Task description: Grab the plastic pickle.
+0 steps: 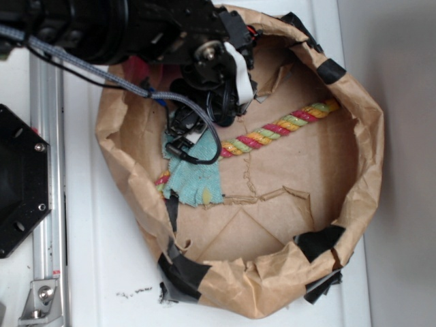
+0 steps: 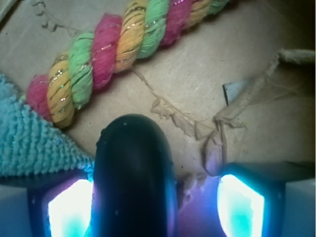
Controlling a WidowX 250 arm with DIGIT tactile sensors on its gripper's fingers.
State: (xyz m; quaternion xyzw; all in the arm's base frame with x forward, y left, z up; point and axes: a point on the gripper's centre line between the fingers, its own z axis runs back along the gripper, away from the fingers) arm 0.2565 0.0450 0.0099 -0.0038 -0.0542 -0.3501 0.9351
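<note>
So the pickle [image 2: 132, 177] is right between the gripper [image 2: 155, 202] fingers, sitting closer to the left pad [image 2: 69, 207] than the right, with a clear gap on that right side. Its long axis runs straight out away from the wrist, rounded end pointing toward the rope [image 2: 118, 54]. Jaws look spread, not clamped yet. Cloth [image 2: 29, 138] is just off to the left, all inside the paper basket [image 1: 368, 143].

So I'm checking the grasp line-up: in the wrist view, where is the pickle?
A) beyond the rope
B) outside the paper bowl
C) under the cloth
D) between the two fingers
D: the pickle stands between the fingers, nearer the left pad, with the rope farther off.
</note>
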